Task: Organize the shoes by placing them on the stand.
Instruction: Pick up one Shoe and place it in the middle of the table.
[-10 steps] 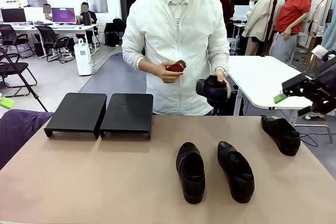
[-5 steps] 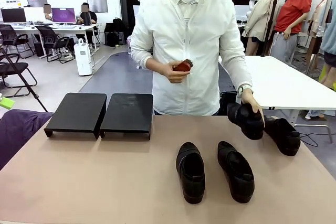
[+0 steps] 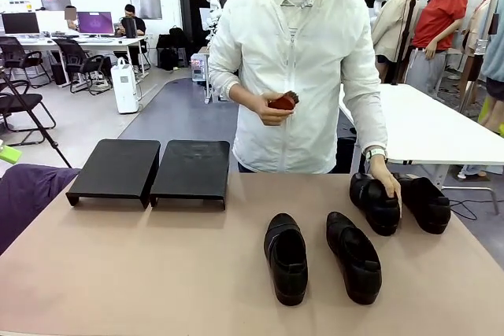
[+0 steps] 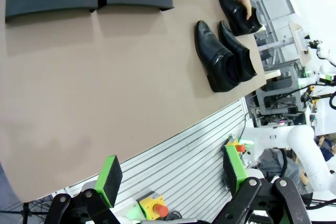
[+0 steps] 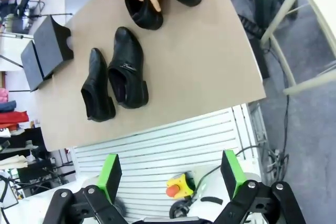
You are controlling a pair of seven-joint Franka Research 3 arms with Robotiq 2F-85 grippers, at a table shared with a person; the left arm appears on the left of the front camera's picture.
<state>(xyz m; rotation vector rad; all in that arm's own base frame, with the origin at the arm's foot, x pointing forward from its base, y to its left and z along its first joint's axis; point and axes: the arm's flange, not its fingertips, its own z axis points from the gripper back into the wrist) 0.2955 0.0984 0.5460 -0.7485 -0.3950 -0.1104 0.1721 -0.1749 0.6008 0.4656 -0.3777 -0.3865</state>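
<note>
Front view shows glossy leather shoes [image 3: 286, 257] and matte slanted stand [image 3: 191, 167]; left gripper [image 4: 171, 174], right gripper [image 5: 170, 173] gape empty.

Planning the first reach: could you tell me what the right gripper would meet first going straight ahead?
The right gripper would probably meet bare table beside the nearest shoe; depth is unclear.

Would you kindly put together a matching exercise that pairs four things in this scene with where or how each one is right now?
Things:
1. stand
2. middle pair of shoes
3. small red object
4. left gripper

States:
A. open, holding nothing
B. bare, at the far left of the table
C. held in the person's hand
D. side by side on the table, untouched

Pairs: 1-B, 2-D, 3-C, 4-A
</note>
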